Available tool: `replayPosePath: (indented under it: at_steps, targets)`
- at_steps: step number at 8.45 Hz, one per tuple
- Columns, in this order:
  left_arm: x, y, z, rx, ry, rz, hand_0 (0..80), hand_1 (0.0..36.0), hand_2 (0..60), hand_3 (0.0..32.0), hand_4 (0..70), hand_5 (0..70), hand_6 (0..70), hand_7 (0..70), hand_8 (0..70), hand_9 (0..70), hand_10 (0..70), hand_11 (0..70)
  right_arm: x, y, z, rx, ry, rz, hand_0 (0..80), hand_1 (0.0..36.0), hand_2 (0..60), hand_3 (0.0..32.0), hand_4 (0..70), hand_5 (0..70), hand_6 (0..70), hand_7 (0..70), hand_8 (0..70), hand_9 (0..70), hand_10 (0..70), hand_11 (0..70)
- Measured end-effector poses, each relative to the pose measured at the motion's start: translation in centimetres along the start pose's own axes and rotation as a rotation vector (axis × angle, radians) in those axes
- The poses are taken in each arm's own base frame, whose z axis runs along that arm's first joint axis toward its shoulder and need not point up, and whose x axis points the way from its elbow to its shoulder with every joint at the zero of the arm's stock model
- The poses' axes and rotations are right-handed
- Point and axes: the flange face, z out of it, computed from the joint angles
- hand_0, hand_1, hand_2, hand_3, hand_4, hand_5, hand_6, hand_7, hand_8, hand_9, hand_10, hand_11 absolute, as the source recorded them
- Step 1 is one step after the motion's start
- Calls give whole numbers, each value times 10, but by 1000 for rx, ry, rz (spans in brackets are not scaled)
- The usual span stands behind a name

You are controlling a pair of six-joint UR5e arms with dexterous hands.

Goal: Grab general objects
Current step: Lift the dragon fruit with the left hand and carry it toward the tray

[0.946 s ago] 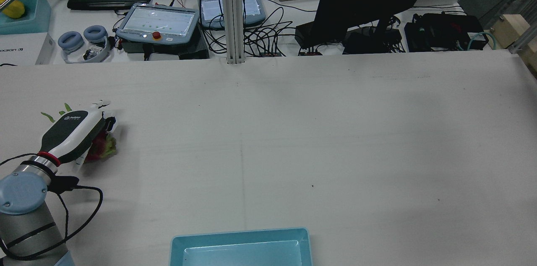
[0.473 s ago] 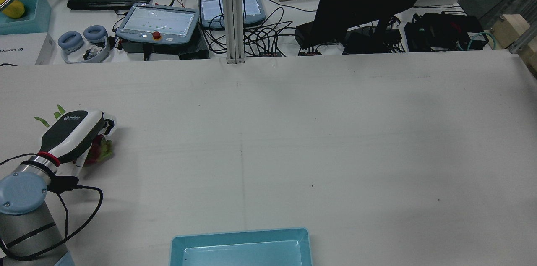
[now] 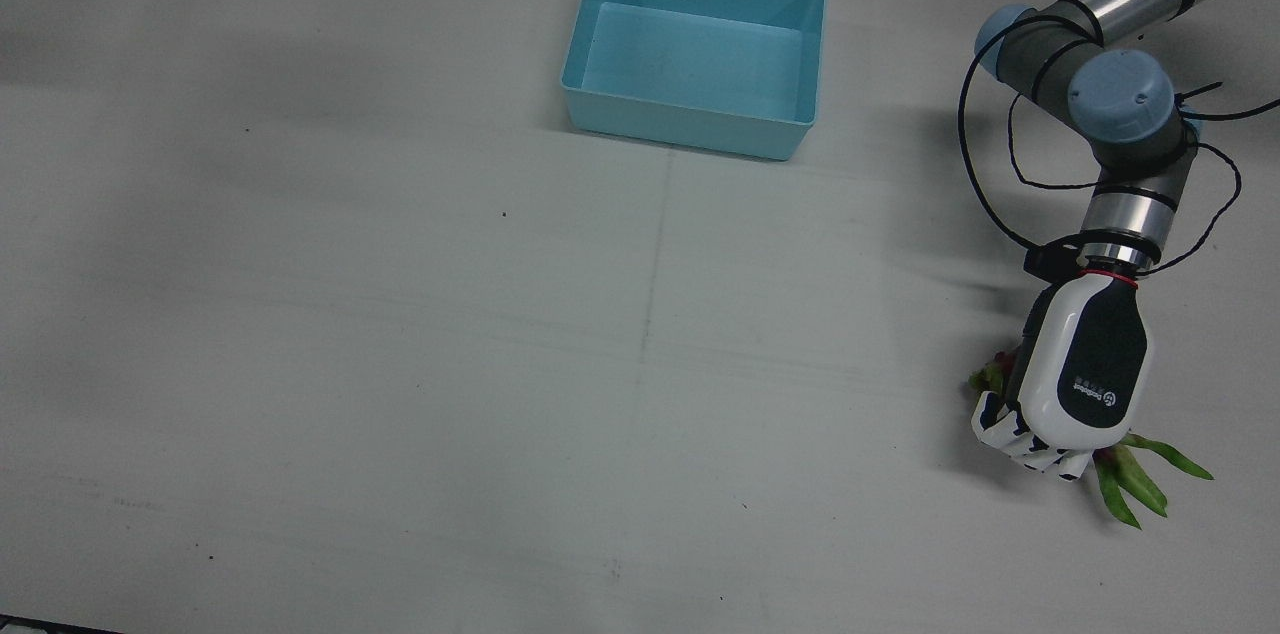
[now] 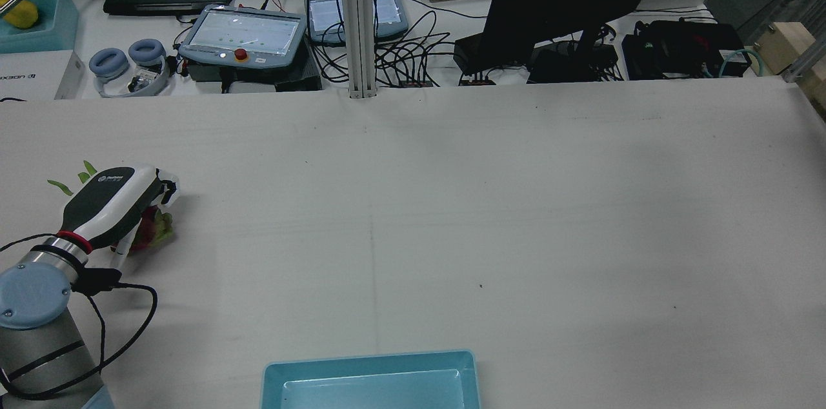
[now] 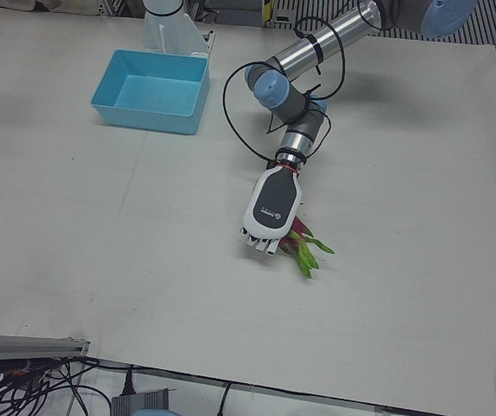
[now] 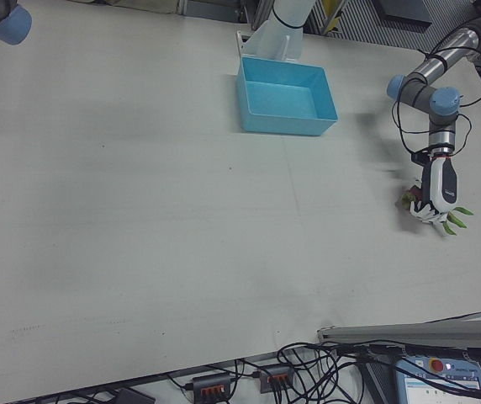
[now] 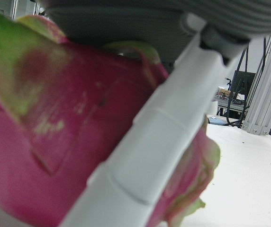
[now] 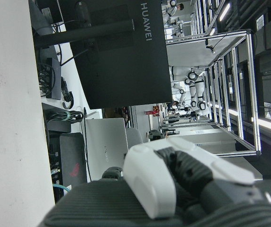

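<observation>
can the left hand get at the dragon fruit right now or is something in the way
Probably yes. The left hand is already on the dragon fruit, fingers curled across its pink skin, with only bare table around it. Nothing blocks it, though grip firmness can't be judged.

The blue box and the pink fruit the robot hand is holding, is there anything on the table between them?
No. In the front view, only bare white table lies between the blue box and the pink fruit under the left robot hand.

even, dim overhead light, soft shadows on table [image 3: 400, 364]; left hand view close-up blurred, bkgd sharper.
</observation>
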Motion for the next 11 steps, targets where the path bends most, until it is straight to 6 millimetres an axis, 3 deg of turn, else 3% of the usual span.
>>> replayPosePath:
  at_steps: [2,5,11]
  targets:
    - [14,-3,-1,2,23,-16,800,360,600,0,563,700,700,700,700,700,700,700,0,0,0,0,0,0,0,0,0,0,0,0,0,0,0,0,0,0]
    - [65,1,-15,-60,66,-61,800,360,600,0,700,700,700,700,700,700,700,700,0,0,0,0,0,0,0,0,0,0,0,0,0,0,0,0,0,0]
    - [118,9,-25,-474,67,-229,800,360,600,0,700,700,700,700,700,700,700,700,0,0,0,0,0,0,0,0,0,0,0,0,0,0,0,0,0,0]
